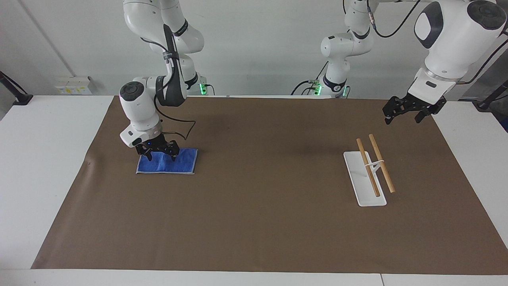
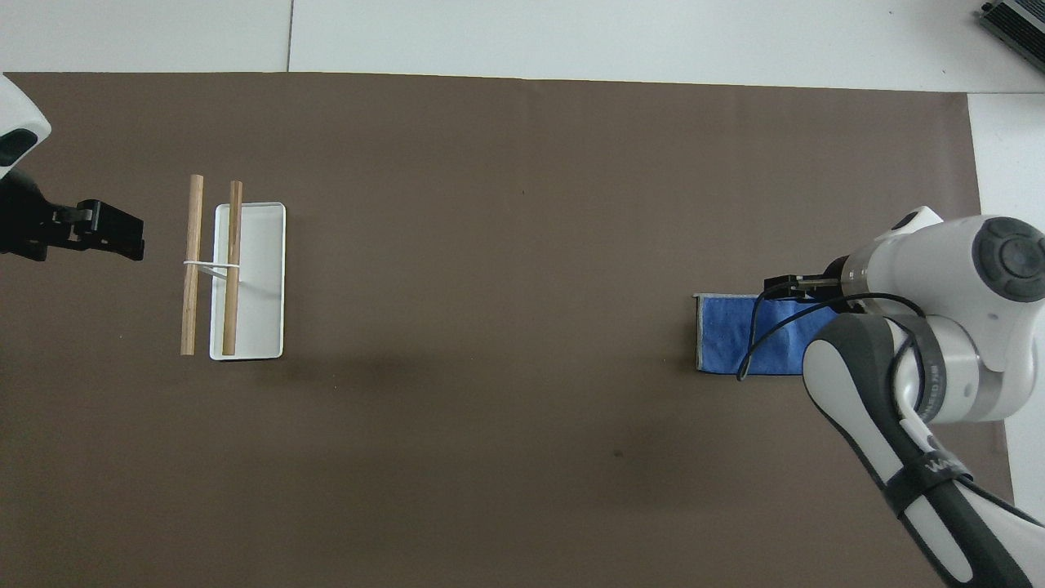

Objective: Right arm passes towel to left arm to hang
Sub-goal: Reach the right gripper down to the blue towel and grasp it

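The blue towel [image 1: 178, 163] lies flat on the brown mat toward the right arm's end of the table; it also shows in the overhead view [image 2: 722, 335], partly covered by the arm. My right gripper [image 1: 161, 156], with its blue light, is open and low over the towel's edge nearer the robots, its fingertips [image 1: 173, 157] above the cloth. In the overhead view its fingers partly show past the wrist. My left gripper [image 1: 403, 116] is open and empty, waiting in the air over the mat's edge at the left arm's end; it also shows in the overhead view [image 2: 114, 235].
A white rack base [image 1: 367, 194] with two raised wooden bars [image 1: 381, 163] stands toward the left arm's end; it also shows in the overhead view [image 2: 257, 278]. The brown mat [image 1: 254, 222] covers most of the white table. A loose black cable hangs from the right wrist.
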Controlling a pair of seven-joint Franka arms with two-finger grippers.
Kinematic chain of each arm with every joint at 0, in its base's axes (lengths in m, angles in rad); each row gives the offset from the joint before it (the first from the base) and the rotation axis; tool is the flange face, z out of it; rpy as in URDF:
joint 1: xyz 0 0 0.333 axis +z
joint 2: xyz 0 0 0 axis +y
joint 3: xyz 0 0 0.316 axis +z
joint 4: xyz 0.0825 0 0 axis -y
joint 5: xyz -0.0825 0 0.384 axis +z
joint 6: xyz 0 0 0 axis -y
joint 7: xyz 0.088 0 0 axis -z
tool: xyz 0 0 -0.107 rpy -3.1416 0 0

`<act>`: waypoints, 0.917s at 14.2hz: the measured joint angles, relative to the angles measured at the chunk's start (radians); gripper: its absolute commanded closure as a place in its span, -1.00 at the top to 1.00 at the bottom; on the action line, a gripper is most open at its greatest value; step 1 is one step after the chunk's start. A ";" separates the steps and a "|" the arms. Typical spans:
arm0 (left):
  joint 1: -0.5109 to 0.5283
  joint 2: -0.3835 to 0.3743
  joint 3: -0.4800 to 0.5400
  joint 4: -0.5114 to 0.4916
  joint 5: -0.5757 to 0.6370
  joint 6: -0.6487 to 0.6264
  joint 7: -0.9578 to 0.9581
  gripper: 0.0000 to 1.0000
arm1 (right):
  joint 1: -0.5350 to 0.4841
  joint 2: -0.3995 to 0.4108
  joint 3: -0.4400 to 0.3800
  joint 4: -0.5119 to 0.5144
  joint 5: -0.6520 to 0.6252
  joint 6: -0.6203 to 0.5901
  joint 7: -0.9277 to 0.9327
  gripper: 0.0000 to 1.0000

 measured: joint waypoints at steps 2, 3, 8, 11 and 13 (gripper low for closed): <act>0.000 0.000 0.000 0.000 0.000 0.000 0.000 1.00 | 0.000 0.003 -0.001 -0.036 0.000 0.045 -0.003 1.00; 0.000 0.000 0.000 0.000 0.000 0.000 0.000 1.00 | 0.000 0.004 -0.001 -0.045 0.000 0.050 -0.005 1.00; 0.000 0.000 0.000 0.000 0.000 0.000 0.000 1.00 | -0.012 0.022 -0.001 -0.092 0.000 0.142 -0.030 1.00; 0.000 0.000 0.000 0.000 0.000 0.000 0.000 1.00 | -0.016 0.028 -0.002 -0.095 0.000 0.149 -0.044 0.60; 0.000 0.000 0.000 0.000 0.000 0.000 0.000 1.00 | -0.016 0.029 -0.002 -0.099 0.000 0.159 -0.045 -0.48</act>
